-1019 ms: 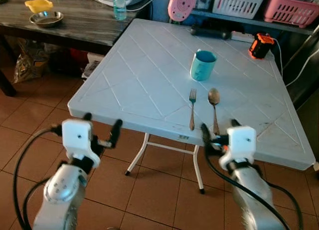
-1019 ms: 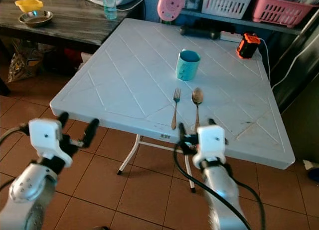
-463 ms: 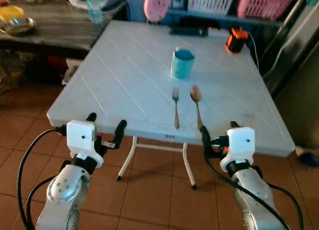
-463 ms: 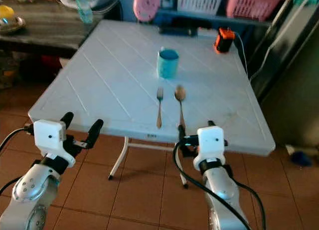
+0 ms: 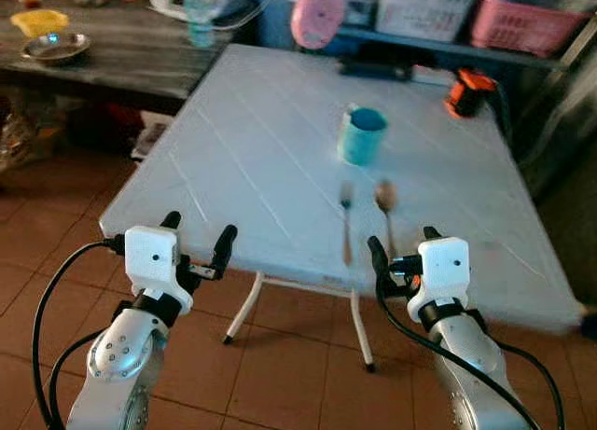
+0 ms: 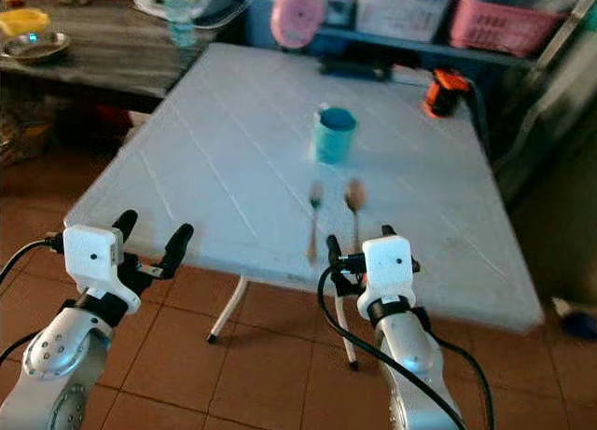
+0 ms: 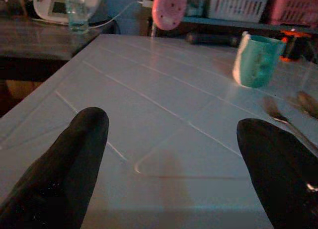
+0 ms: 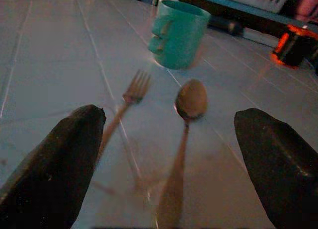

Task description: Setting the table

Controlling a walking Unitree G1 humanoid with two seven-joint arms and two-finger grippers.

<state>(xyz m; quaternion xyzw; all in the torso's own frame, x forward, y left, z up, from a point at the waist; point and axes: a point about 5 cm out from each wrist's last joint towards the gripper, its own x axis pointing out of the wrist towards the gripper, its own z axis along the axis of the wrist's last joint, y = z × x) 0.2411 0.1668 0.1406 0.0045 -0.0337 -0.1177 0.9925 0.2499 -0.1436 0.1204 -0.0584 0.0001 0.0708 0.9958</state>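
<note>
Right gripper (image 5: pixel 399 258): fingers spread wide and empty, held at the table's near edge, just short of the cutlery handles.
Left gripper (image 5: pixel 197 245): likewise spread wide and empty, raised before the near left corner of the table (image 5: pixel 252 141).
Fork (image 8: pixel 130 97): flat on the table, tines toward the cup, side by side with the spoon.
Spoon (image 8: pixel 190 100): just beside the fork on its right, bowl toward the cup; both lie between the right gripper's fingers in the right wrist view.
Cup (image 5: pixel 362 136): teal, upright, beyond the cutlery near the table's middle.
Change: the head view has swung sideways from half a second ago and is blurred; cup, fork and spoon keep the same layout, so the camera moved, not the things. Both grippers sit in much the same raised pose as before.
Meaning: one place seems laid with cup, fork and spoon; probably the robot is stepping or turning to fetch or reposition, though the blur leaves that uncertain.
Background: a dark side table (image 5: pixel 140 57) with a metal bowl (image 5: pixel 56 46) stands at far left.
</note>
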